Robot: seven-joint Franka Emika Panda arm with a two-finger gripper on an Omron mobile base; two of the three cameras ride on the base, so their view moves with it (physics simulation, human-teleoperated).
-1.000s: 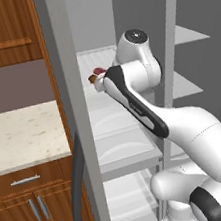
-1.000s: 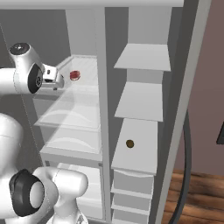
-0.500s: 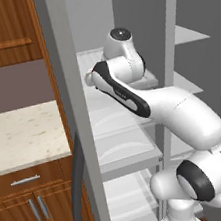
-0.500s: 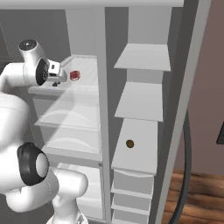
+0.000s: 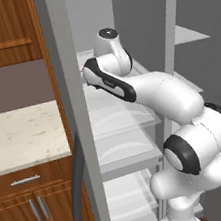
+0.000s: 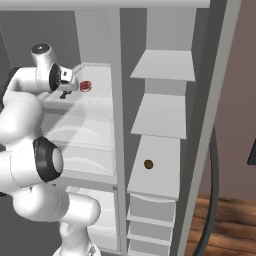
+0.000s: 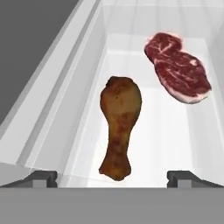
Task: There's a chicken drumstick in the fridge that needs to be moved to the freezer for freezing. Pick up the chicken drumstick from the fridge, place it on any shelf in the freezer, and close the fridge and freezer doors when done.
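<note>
The chicken drumstick (image 7: 119, 124) is mottled golden brown; the raw meat slab (image 7: 178, 66) is dark red, marbled white, pink-edged; the fridge (image 7: 65, 78) walls are grey.

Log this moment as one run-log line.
phase: approach | gripper: open, empty | target: chicken drumstick on fridge shelf, between fingertips' line | beside: raw meat slab

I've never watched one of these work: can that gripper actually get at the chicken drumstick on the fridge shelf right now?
Probably yes. The gripper is open, the chicken drumstick lies straight ahead between its fingertips, and the raw meat slab sits apart to one side.
</note>
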